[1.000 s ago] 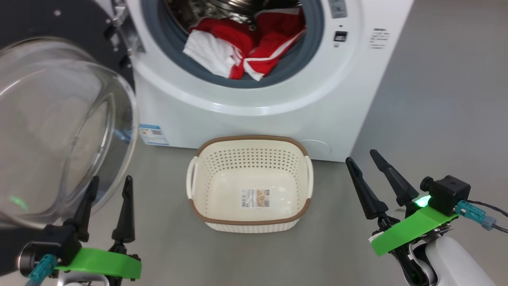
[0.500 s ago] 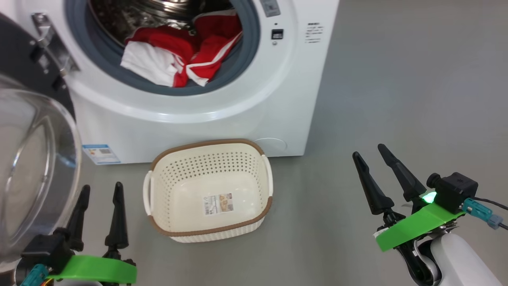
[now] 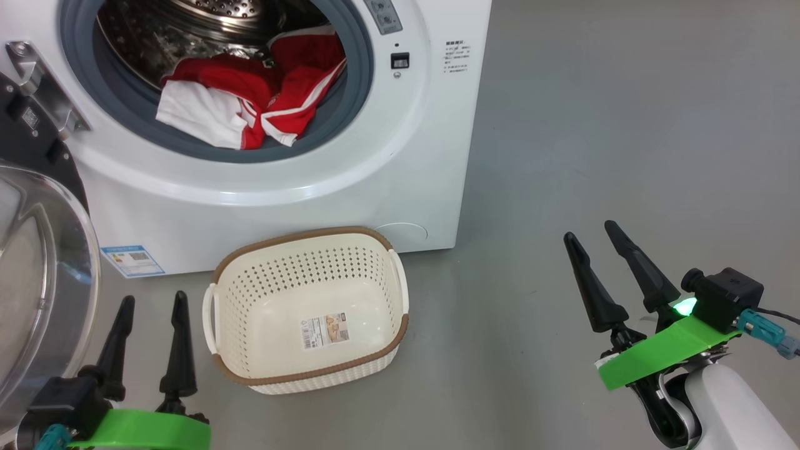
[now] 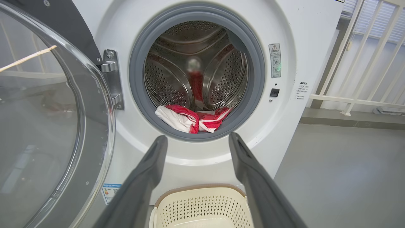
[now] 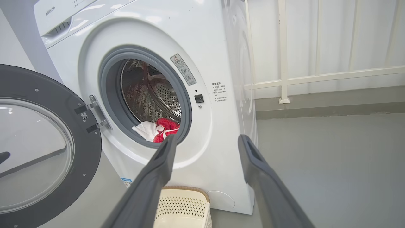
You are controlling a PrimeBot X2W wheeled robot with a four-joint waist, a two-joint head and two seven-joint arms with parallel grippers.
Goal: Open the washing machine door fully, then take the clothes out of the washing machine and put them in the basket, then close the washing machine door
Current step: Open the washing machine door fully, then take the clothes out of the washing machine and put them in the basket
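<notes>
Clothes (image 3: 244, 100), red and white, lie heaped at the front lip of the drum (image 3: 206, 19) inside the washing machine (image 3: 281, 206), whose door (image 3: 44, 287) stands swung open to the left. The basket (image 3: 312, 232) sits on the floor (image 3: 625, 125) just before the machine. Released and grasping nothing, the left tool (image 3: 154, 297) and the right tool (image 3: 589, 230) hover on either side of the basket

White boxy front-loading washing machine (image 3: 281, 206), its round black door (image 3: 44, 294) with the clear glass bowl swung open at the left edge. Soft red-and-white clothes (image 3: 250, 100) bunched at the drum mouth. Cream perforated plastic basket (image 3: 300, 275) on grey floor (image 3: 594, 125) just before the machine. Left gripper (image 3: 154, 299) low left, right gripper (image 3: 589, 230) low right, jaws apart.
</notes>
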